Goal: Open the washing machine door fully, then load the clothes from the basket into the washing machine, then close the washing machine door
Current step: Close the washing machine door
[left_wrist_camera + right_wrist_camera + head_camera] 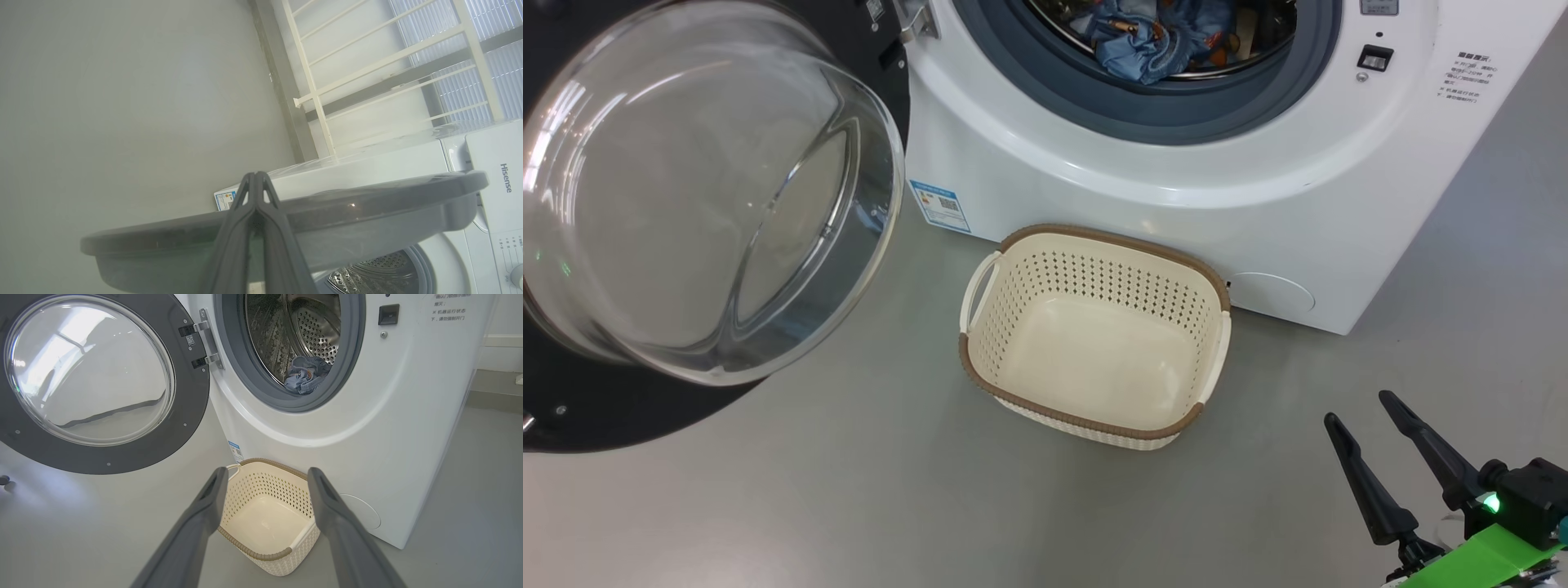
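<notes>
We see the washing machine door (605,412) run off the left and top edges of the head view, so part of its black ring is lost to us. The washing machine (1176,204) is cut by the top edge too, and some of the clothes (1152,41) go with it. The right gripper (1359,407) has its wrist cropped at the lower right corner. We cannot read the print on the blue label sticker (941,206) or the panel text (1466,77). In the left wrist view the left gripper (255,175) covers a stretch of the hazy door rim. In the right wrist view the fingers (202,514) hide parts of the basket (265,486) on either side.
</notes>
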Motion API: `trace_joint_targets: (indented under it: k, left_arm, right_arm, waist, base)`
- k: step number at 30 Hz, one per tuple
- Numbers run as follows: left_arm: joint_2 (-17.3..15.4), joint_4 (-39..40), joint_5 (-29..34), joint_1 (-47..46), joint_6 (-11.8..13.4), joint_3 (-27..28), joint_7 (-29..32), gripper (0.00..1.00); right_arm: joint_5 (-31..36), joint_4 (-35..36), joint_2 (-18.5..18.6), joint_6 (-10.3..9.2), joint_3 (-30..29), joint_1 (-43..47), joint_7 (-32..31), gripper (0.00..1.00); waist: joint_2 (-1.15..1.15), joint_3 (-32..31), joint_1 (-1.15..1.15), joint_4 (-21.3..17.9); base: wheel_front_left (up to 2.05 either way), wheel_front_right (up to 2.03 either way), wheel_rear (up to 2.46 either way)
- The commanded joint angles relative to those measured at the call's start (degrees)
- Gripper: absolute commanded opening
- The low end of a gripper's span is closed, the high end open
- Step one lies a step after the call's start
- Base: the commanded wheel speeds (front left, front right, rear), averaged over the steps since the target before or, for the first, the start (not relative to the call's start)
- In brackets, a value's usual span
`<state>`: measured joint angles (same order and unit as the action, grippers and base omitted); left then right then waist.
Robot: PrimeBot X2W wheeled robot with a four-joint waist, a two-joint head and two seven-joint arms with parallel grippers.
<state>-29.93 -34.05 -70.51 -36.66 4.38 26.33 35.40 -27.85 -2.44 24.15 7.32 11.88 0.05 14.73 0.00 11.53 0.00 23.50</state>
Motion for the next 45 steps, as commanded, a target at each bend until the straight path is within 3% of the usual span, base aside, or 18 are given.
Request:
trace_joint_targets:
  k: [1, 22, 28, 45]
  left_arm:
    - [-3.7, 1.9, -0.5, -0.1, 0.1, 0.9, 0.9, 0.00]
    - [-2.5, 13.4, -2.7, 5.3, -2.9, -6.7, 15.9, 0.00]
    - [-2.1, 17.9, -4.6, 6.5, -4.9, -8.5, 20.3, 0.00]
    - [3.7, 32.3, -9.6, 8.7, -8.8, -15.2, 27.3, 0.00]
  right_arm:
    - [-0.5, 1.4, 1.4, 0.17, 0.7, -0.6, 0.3, 1.00]
    - [-0.3, 0.8, -0.2, 0.17, 0.6, 0.7, 0.3, 1.00]
    - [-0.2, 0.8, -0.6, 0.17, 0.6, 0.9, 0.3, 1.00]
    - [0.1, 1.1, -1.3, 0.17, -0.6, 1.0, 0.3, 1.00]
  waist:
    - [0.00, -0.1, 0.00, -0.1]
    - [0.00, -3.2, 0.00, -0.3]
    - [0.00, -4.1, 0.00, -1.0]
    - [0.00, -4.2, 0.00, -4.4]
  base:
    - [0.00, 0.00, 0.00]
    - [0.00, 0.00, 0.00]
    - [0.00, 0.00, 0.00]
    - [0.00, 0.00, 0.00]
